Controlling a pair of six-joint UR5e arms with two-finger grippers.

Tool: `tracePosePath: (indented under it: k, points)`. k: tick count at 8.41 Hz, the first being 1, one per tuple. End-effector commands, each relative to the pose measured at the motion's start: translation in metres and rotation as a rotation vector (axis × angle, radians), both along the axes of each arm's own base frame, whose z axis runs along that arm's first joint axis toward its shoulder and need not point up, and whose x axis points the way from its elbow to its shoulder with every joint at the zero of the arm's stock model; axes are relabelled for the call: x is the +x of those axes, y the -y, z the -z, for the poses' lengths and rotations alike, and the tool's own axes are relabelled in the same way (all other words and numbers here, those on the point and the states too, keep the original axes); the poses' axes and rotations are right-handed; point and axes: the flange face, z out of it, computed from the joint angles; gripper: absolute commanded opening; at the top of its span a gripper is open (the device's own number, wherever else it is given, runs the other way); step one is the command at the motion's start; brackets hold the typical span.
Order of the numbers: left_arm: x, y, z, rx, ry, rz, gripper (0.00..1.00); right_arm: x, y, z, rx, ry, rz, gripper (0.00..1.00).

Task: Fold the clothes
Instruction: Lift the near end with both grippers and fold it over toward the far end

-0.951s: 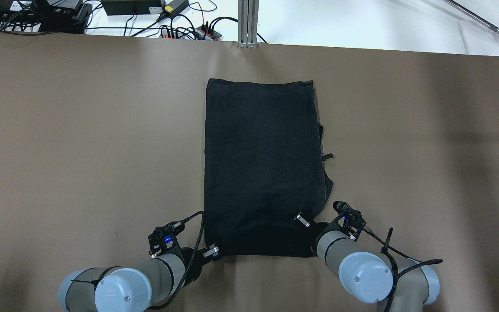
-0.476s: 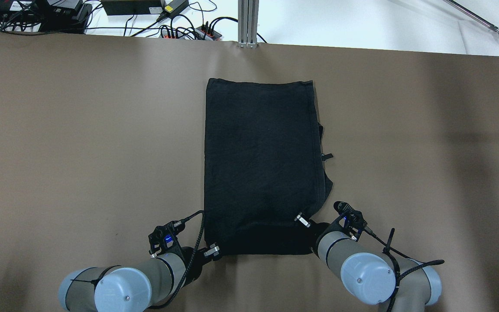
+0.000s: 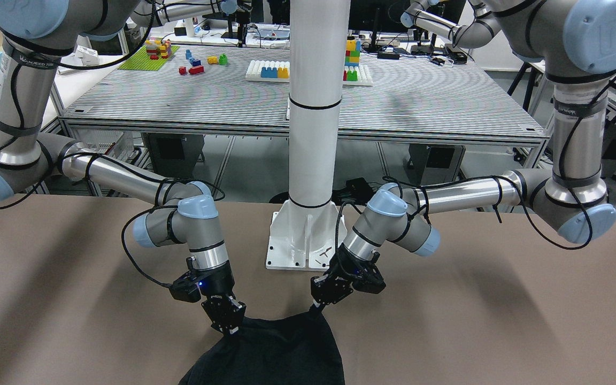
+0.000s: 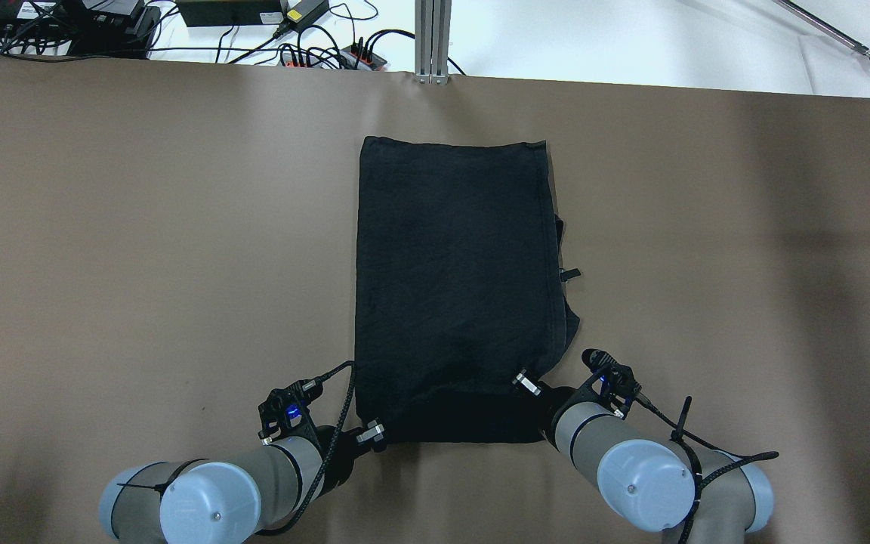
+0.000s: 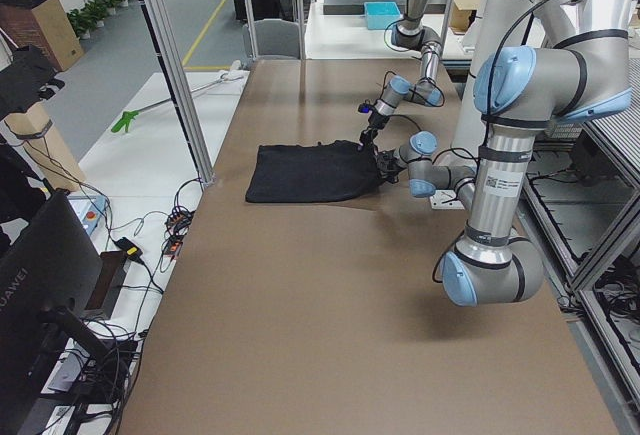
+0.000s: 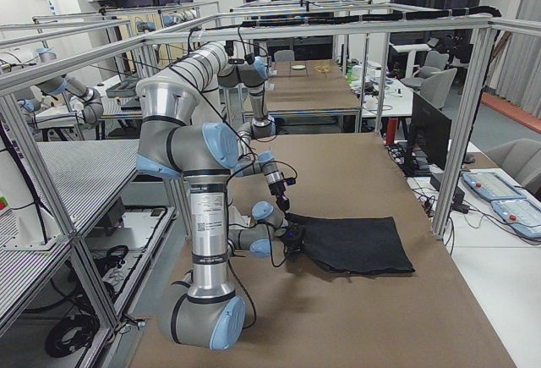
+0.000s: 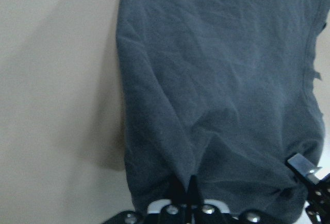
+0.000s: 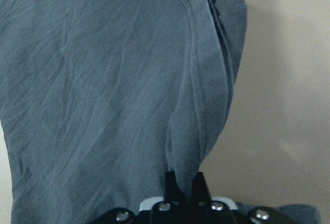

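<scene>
Pinching near hem of black garment (image 4: 454, 287), both grippers clamped on cloth: left gripper (image 4: 369, 436) at near-left corner, right gripper (image 4: 527, 384) at near-right corner. Garment lies mid-tabletop (image 4: 140, 227), near end raised, long side running toward far edge. Against second ago: near hem lifted slightly, arms barely shifted sideways. Likely lift just starting, fold toward far edge not yet made.

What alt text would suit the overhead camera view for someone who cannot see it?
A black garment lies as a tall rectangle on a brown table, its near edge pinched at both corners by the robot's left gripper and right gripper. Cables lie beyond the table's far edge.
</scene>
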Motion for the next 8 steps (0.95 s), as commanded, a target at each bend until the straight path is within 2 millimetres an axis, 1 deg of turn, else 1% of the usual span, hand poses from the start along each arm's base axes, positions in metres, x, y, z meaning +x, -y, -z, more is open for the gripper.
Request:
tracePosePath:
  k: [1,2,3,4,5,6,7,8]
  points:
    - [-0.053,-0.008,0.03,0.03,-0.085,-0.04,0.0,0.029,-0.032,0.032,0.005,-0.005,0.099,0.0]
    - [-0.094,-0.034,0.026,0.021,-0.113,-0.069,0.0,0.049,-0.079,0.046,0.011,0.007,0.181,0.0]
    - [-0.136,-0.049,0.03,0.029,-0.141,-0.081,0.0,0.08,-0.095,0.065,0.017,0.032,0.204,0.0]
    - [-0.143,-0.047,0.035,0.045,-0.148,-0.076,0.0,0.093,-0.095,0.08,0.014,0.028,0.202,0.0]
    - [-0.15,-0.007,0.047,0.056,-0.135,0.0,0.0,0.089,-0.089,0.087,0.013,0.02,0.191,0.0]
    - [-0.149,0.034,0.077,0.067,-0.104,-0.005,0.0,0.091,-0.066,0.085,0.012,-0.015,0.146,0.0]
    - [-0.15,0.076,0.101,0.039,-0.054,0.02,0.0,0.089,-0.048,0.091,0.024,-0.036,0.134,0.0]
    - [-0.145,0.115,0.119,0.048,0.009,0.064,0.0,0.088,-0.025,0.094,0.036,-0.069,0.14,0.0]
